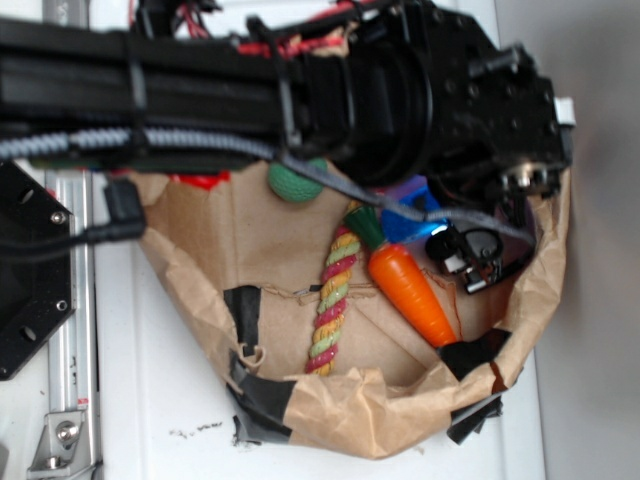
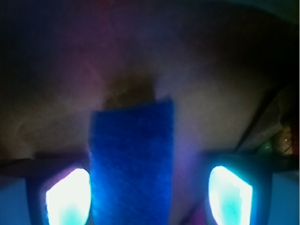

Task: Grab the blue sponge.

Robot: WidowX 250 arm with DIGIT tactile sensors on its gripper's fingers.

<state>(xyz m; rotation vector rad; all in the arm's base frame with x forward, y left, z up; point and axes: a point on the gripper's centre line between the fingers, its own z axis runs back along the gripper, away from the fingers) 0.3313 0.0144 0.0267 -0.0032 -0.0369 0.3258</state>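
In the exterior view the arm hangs low over the brown paper bag, hiding most of the blue sponge beside the toy carrot, while the wrist view shows the gripper with jaws apart, straddling the blue sponge ready for closing.

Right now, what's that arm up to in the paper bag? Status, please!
Gripper open, low in the bag, fingers either side of the blue sponge, gaps showing. Not gripped yet. Toy carrot and rope nearby, not blocking.
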